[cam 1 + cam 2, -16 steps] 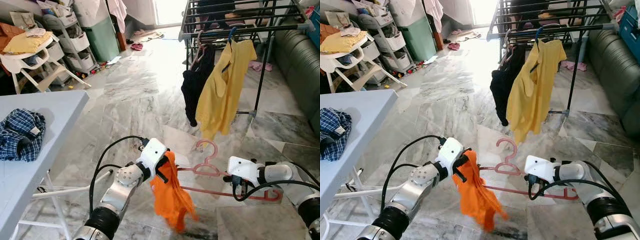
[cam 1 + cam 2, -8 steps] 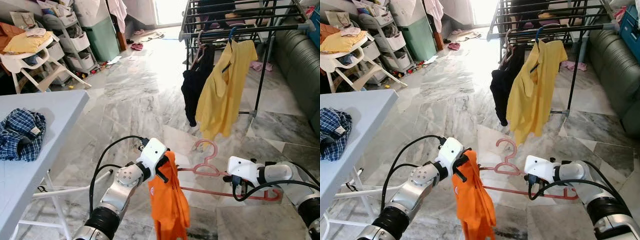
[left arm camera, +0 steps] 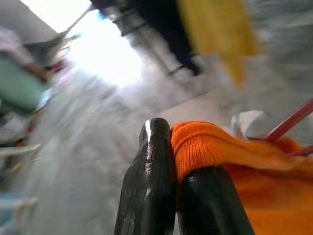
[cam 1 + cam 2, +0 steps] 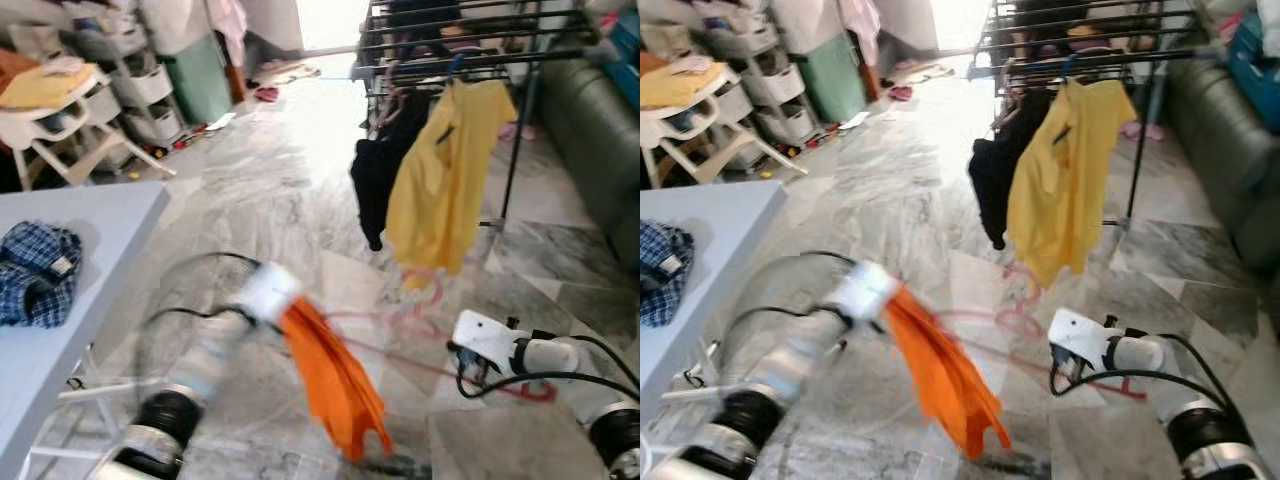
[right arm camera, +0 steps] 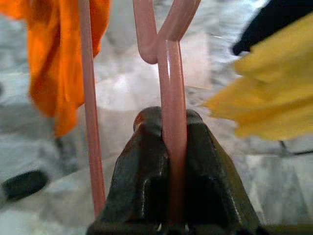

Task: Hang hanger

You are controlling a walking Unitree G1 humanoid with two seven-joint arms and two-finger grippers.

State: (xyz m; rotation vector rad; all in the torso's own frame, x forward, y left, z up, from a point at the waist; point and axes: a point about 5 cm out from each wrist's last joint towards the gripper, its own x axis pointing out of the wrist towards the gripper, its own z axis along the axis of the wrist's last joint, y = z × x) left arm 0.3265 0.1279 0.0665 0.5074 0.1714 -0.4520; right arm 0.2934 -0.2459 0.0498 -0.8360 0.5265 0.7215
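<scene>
A pink plastic hanger [image 5: 168, 73] is held low over the marble floor, and my right gripper [image 5: 168, 120] is shut on its right shoulder beside the hook. An orange garment [image 4: 330, 385] hangs from the hanger's left end. My left gripper [image 3: 168, 142] is shut on the ribbed edge of that orange garment [image 3: 220, 152]. In the left eye view the left arm and the hanger [image 4: 425, 300] are motion-blurred, and the right gripper [image 4: 470, 368] sits low right. The drying rack [image 4: 470, 55] stands ahead, holding a yellow shirt [image 4: 445, 180] and a black garment [image 4: 378, 180].
A pale blue table [image 4: 100, 220] with a plaid cloth [image 4: 35, 275] is on my left. A dark green sofa [image 4: 600, 130] lines the right side. A white chair [image 4: 60, 115] and storage shelves stand at the back left. Open marble floor lies between me and the rack.
My left arm has swung leftward and is now blurred, dragging the orange garment so it slants out to the right. The hanger has shaken. The right gripper keeps its hold.
</scene>
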